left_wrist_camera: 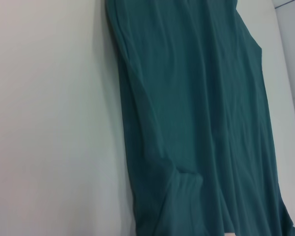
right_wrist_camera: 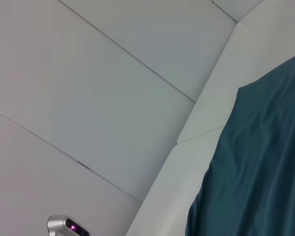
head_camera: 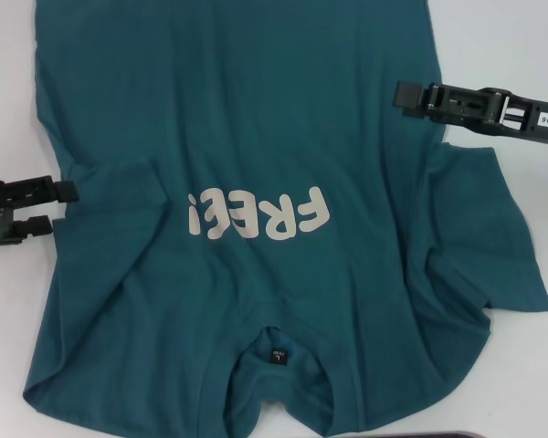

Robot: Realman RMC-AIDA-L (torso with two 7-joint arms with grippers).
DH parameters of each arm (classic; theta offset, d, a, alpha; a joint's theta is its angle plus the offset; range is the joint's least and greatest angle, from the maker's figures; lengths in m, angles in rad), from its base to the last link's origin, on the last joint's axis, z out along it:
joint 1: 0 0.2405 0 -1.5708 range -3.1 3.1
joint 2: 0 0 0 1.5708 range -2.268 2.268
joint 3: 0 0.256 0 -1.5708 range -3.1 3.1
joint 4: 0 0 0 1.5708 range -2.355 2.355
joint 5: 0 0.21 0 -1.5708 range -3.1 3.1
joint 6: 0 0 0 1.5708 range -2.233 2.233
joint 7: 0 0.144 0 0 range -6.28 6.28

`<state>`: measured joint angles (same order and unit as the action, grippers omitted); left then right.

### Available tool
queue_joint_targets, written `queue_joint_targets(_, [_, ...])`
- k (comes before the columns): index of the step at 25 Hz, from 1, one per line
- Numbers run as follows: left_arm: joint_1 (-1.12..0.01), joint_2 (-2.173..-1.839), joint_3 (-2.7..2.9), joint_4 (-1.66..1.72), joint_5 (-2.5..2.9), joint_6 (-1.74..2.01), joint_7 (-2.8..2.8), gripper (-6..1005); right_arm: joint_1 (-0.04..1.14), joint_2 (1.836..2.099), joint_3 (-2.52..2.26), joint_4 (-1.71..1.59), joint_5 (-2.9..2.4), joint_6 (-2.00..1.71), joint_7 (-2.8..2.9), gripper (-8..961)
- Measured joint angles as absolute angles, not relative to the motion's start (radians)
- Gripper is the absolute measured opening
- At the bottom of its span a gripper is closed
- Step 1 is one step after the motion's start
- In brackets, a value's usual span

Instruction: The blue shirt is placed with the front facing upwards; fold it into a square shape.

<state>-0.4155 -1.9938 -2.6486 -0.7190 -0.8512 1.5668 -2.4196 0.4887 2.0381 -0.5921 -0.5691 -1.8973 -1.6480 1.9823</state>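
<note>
Lying flat on the white counter (head_camera: 511,46), the blue shirt (head_camera: 247,119) is spread front side up, with its collar and black neck label (head_camera: 279,355) toward the robot and its hem running off the far edge of the head view. Its long axis is thus seen to run straight away from the robot, and the white lettering (head_camera: 258,216) reads upside down from the head camera. The sleeve on the robot's left is already tucked in over the body, while the sleeve on the right (head_camera: 493,237) is spread outward and rumpled.

The left tool (head_camera: 44,208) is held at the shirt's left edge, level with the lettering; its two fingers are seen apart with nothing between them, just beside the cloth. The right tool (head_camera: 411,96) is held at the right edge, farther from the robot, above that sleeve, its tip over the cloth margin. Whether its fingers are parted or closed cannot be told.

Each side seam is nearest to the arm on that side. A lengthwise fold is judged likely to come next, and for it the shirt lies inward of both tools, so the edges would be carried toward the centre line.
</note>
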Motion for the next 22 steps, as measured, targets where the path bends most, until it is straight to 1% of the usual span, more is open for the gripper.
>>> queue_joint_targets(13, [-0.428,-2.001,-2.61,-0.72,-0.851,1.548,-2.419,891,0.488,2.035,-0.592,-0.569,-1.896,-1.647,1.982,900])
queue_joint_targets(22, [-0.424,-1.993,-2.62,-0.729,-0.853,1.545,-2.421,877,0.487,2.035,-0.592,-0.569,-1.896,-1.648,1.984,900])
